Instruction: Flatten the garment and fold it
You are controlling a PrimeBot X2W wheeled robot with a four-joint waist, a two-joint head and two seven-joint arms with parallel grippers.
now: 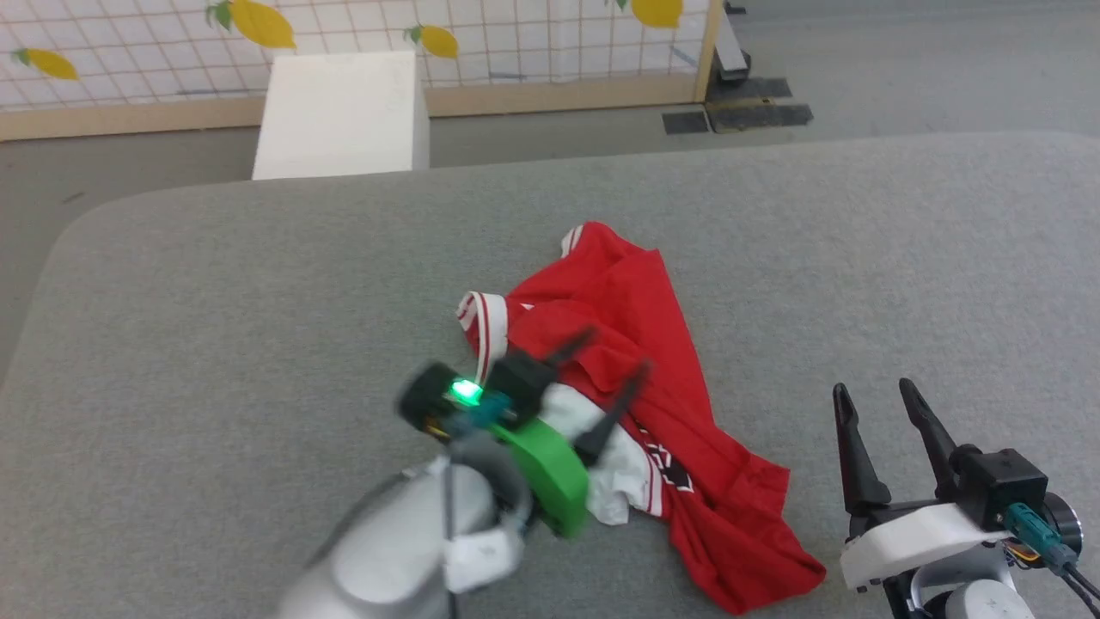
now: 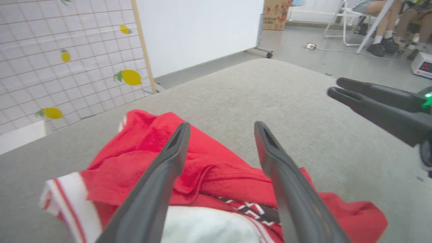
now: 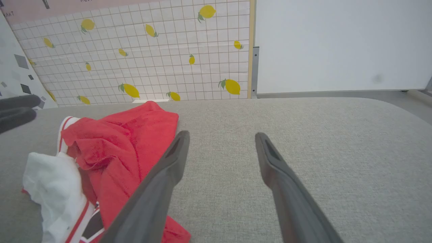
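Head view: left gripper (image 1: 614,351), lower centre, angles up-right over the crumpled garment (image 1: 636,301) at mid-frame, jaws wide. Right gripper (image 1: 872,387), lower right, points up, jaws wide.

Left wrist view: fingers (image 2: 162,172) spread above the garment (image 2: 209,172).

Right wrist view: fingers (image 3: 283,189) spread over the table (image 3: 337,141), with the garment (image 3: 125,141) at lower left.

A robot test lab: lemon-print backdrop panel (image 3: 152,50), white partition (image 3: 337,44), seated people (image 2: 395,23) beyond.
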